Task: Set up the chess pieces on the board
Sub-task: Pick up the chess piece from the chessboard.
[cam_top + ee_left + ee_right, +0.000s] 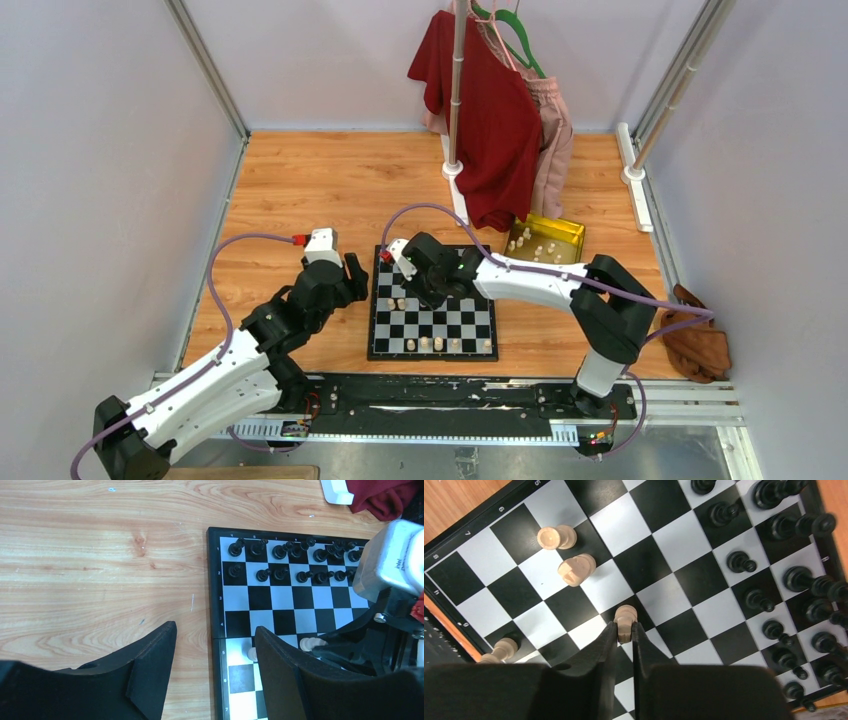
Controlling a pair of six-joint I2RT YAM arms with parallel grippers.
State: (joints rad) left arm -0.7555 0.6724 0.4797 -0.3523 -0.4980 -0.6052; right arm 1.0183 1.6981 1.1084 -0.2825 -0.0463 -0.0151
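My right gripper (624,627) pinching a cream piece (625,617) over the board (470,325)
On the table (300,190), the board's far rows hold black chessmen (774,630); my left gripper (215,630) hangs wide at its left edge; the pinched piece is possibly a pawn

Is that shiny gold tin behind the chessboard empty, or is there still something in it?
Not empty: the gold tin holds several cream pieces, plain to see in the view from above.

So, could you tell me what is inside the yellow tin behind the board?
Several pale chess pieces lie in the yellow tin. The hanging red shirt overlaps its far left corner, so anything there is hidden.
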